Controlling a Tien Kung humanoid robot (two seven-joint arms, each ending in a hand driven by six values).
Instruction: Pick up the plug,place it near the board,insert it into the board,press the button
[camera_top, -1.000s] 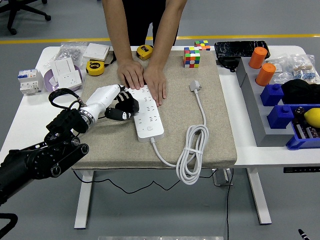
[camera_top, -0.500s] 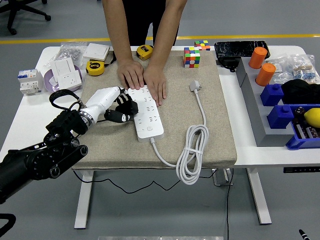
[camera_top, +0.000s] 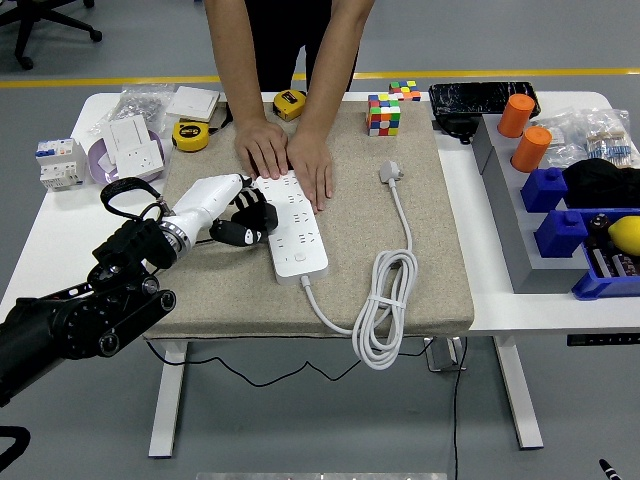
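Observation:
The white power strip lies on the beige mat, its far end held down by a person's two hands. My left hand, white-backed with black fingers, rests against the strip's left edge with its fingers curled around a black plug. The white plug lies free on the mat to the right of the strip. Its cable runs down to a coil near the mat's front edge. The right arm does not show.
A Rubik's cube stands at the mat's far edge. Tape measures, wall sockets and a breaker lie at the left. Orange cylinders, blue bins and a grey tray fill the right side.
My left hand has shifted a few pixels toward the strip. The person's hands, the plug and the cable have stayed where they were.

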